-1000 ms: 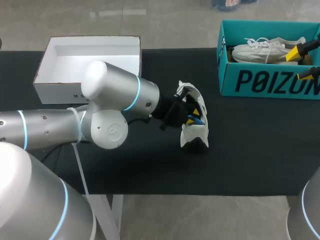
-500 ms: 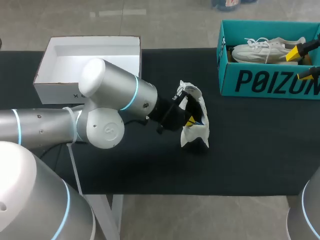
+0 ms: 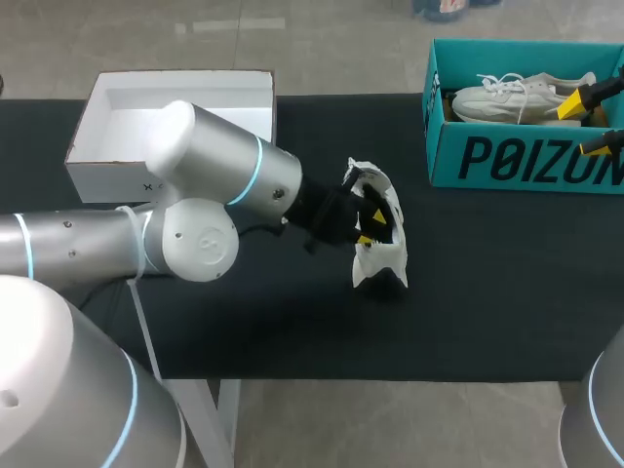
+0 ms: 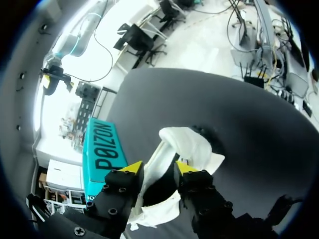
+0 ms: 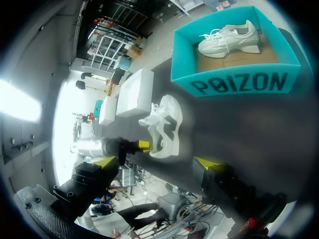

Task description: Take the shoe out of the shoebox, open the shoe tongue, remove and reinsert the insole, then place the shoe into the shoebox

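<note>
Left pincer [image 3: 370,226] has twisted inside the shoe [image 3: 376,261], fingers spread; toe points away

White shoe at the left gripper

The left gripper [image 4: 158,168] is pressed up to the white shoe [image 4: 192,144], whose dark opening faces it, on the black table [image 4: 239,114]. The teal shoebox [image 4: 102,154] stands beside the gripper, apart from the shoe.

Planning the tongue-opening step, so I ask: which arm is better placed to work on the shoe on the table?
Left. The left tool is at the white shoe on the table, at its opening; the right tool is by the teal shoebox, apart from that shoe.
</note>
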`<state>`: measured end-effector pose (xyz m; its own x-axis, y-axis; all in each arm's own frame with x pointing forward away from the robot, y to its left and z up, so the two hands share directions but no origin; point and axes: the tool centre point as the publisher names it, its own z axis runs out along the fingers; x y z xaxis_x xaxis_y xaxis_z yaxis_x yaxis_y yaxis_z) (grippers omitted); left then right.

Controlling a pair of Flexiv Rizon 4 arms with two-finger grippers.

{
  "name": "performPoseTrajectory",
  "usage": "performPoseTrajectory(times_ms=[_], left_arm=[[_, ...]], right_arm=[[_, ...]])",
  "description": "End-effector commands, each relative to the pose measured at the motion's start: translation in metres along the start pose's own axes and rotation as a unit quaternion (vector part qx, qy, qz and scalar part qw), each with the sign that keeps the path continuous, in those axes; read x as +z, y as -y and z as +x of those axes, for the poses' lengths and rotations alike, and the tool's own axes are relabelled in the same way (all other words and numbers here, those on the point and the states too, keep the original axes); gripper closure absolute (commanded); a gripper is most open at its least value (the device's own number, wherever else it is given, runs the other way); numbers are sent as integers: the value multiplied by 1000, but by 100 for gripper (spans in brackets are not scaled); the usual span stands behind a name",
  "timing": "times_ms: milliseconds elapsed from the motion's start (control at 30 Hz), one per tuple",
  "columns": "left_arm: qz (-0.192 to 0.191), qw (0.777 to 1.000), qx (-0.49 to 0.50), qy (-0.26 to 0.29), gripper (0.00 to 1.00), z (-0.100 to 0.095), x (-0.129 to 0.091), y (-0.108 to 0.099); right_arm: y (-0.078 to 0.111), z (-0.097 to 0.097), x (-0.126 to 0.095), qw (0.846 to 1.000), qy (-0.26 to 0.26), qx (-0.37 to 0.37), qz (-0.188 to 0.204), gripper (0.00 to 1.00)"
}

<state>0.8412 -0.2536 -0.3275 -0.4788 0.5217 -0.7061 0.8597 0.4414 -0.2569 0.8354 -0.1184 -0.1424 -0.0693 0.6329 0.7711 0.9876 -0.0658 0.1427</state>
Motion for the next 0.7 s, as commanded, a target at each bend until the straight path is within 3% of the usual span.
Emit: performPoseTrajectory(times_ms=[33, 67, 100, 133, 233, 333, 500, 700], left_arm=[[-12, 1000, 5, -9, 13, -3, -13, -4], [-12, 1000, 7, -9, 50, -5, -11, -6], [-11, 1000, 8, -8, 79, -7, -8, -8], [-14, 1000, 18, -15, 100, -8, -4, -9], [6, 999, 32, -35, 100, -14, 5, -9], [6, 991, 95, -95, 100, -21, 10, -10], [0, 962, 207, -179, 100, -26, 11, -7], [-11, 927, 294, -232, 100, -20, 21, -20]], right_arm=[[1, 0, 0, 1000, 2, 0, 0, 0], [1, 0, 0, 1000, 2, 0, 0, 0], [1, 0, 0, 1000, 2, 0, 0, 0], [1, 0, 0, 1000, 2, 0, 0, 0], [1, 0, 0, 1000, 2, 0, 0, 0], [1, 0, 0, 1000, 2, 0, 0, 0], [1, 0, 0, 1000, 2, 0, 0, 0], [1, 0, 0, 1000, 2, 0, 0, 0]])
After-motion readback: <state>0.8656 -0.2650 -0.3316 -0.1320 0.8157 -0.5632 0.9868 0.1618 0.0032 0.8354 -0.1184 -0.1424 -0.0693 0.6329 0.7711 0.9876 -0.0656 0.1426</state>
